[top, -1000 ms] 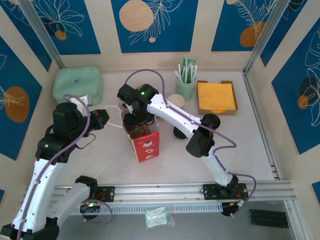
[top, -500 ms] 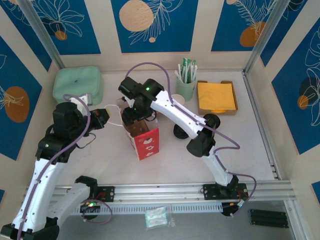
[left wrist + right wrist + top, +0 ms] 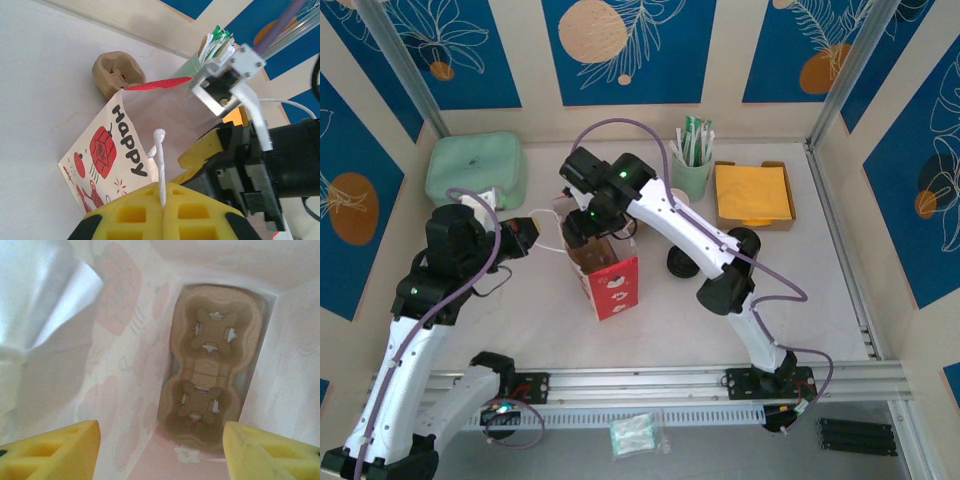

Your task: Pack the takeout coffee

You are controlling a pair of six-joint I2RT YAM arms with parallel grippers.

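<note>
A red and white bag [image 3: 612, 285] is standing open in the middle of the surface [image 3: 820, 300]. The left fingers [image 3: 162, 210] are clenched on the bag's white string [image 3: 160, 150], holding it up. The right fingers [image 3: 583, 232] are hanging inside the bag's mouth, spread wide with nothing between them. A brown cup tray [image 3: 210, 385] is lying flat on the bag's floor, and its two cup holes are sitting empty. The right arm is reaching over the bag and is blocking the way in from above. A brown lump [image 3: 117, 75] is lying on the surface just behind the bag. A green box [image 3: 475, 170] is sitting at the back left. A green pot of sticks [image 3: 692, 175] is standing at the back, next to a pile of orange napkins [image 3: 752, 193]. An open paper cup [image 3: 677, 198] is peeking out beside the arm. A black round thing [image 3: 678, 263] is sitting just right of the bag, partly under the right arm, with its flat round face looking up. It may be the coffee's lid, but I cannot tell. So I cannot tell which way the coffee is pointing.
</note>
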